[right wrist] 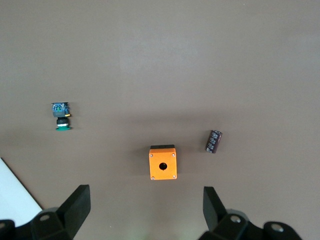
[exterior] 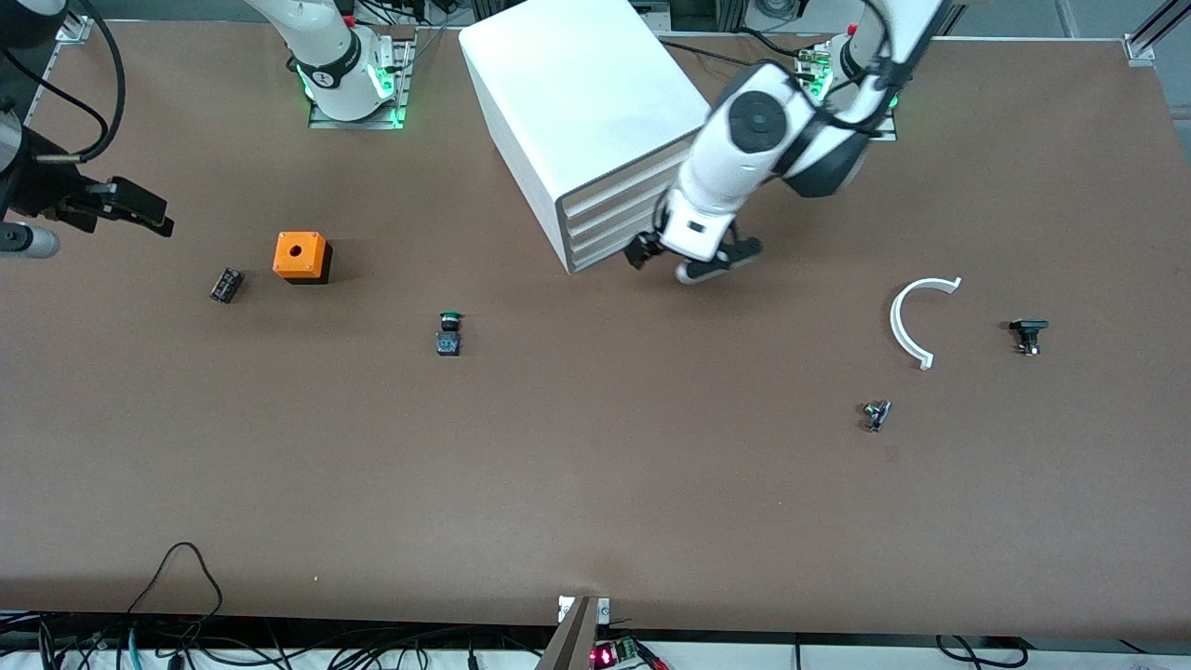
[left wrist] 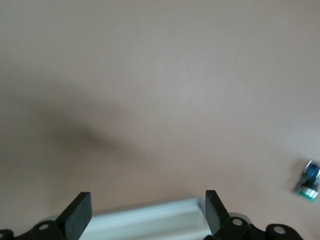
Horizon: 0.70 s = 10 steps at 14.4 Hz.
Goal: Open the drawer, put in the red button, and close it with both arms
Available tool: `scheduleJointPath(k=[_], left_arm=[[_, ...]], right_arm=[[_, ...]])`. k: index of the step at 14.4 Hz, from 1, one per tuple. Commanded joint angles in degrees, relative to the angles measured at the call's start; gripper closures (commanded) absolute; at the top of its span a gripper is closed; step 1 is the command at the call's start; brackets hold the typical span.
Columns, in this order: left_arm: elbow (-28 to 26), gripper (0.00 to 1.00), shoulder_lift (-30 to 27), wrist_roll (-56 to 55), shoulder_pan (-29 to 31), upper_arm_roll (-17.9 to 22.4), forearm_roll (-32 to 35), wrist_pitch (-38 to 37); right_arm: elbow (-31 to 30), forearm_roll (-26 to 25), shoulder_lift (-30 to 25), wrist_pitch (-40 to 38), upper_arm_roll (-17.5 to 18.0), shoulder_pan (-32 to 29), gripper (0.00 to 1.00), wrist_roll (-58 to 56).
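Left end effector [exterior: 693,259] at the cabinet [exterior: 584,121] front, fingers spread wide, empty.
Drawer [left wrist: 150,220] front lay crosswise just under it, shut. Right end effector [right wrist: 145,207] waited, equally agape, above the orange box [exterior: 301,256].

Both arms [exterior: 744,140] are glossy white with rounded shells and black joint bands; one joint carries a round black cap. Black cables trail along them. Green lights glow at the bases [exterior: 354,93]. The fingers [left wrist: 77,212] are matte black wedges, screws showing beneath.
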Motion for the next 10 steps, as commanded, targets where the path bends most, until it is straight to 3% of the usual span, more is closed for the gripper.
scheduleJointPath(k=[1, 7, 10], left_arm=[[1.0, 0.00, -6.9, 10.5, 4.3, 2.6, 1.9, -6.6], [12.7, 0.00, -14.6, 37.8, 5.2, 20.5, 1.9, -31.5], [15.0, 0.00, -16.7, 46.3, 5.2, 25.5, 2.7, -37.1]], right_arm=[[-2.8, -0.4, -2.0, 1.6, -0.1, 0.0, 0.00, -0.1], [-1.5, -0.4, -1.7, 1.4, -0.6, -0.1, 0.00, -3.4], [-1.4, -0.7, -1.5, 1.7, -0.3, 0.1, 0.00, -2.9]])
